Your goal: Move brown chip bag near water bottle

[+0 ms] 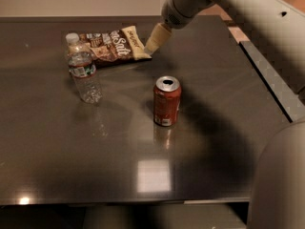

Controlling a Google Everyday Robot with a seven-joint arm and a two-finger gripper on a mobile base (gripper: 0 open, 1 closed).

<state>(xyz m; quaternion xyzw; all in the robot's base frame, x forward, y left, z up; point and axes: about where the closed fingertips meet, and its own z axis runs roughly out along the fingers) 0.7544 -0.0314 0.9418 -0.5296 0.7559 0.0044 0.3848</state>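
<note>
Chip bag (112,46): brown, cream end, white "Salt" lettering; lies flat on the far part of the table (219,128), left of centre, cream end pointing right. Other items, nearest first. Table: dark, glossy, with a pale square of reflected light near its front edge. Robot body (281,180): pale rounded mass at the lower right corner, in front of the table. Can (167,101): red, upright, top opened, near the table's middle, well apart from the bag. Bottle (84,70): clear, ribbed, white cap, green-and-white label; upright, left of the can and just in front of the bag's left end, overlapping it from this view; whether they touch cannot be told. Gripper (151,44): cream-coloured, angled down and left, its tip at the bag's cream right end; contact cannot be told, but it is spread open. Arm (228,4): pale grey, reaching in from the upper right above the table's far edge.
</note>
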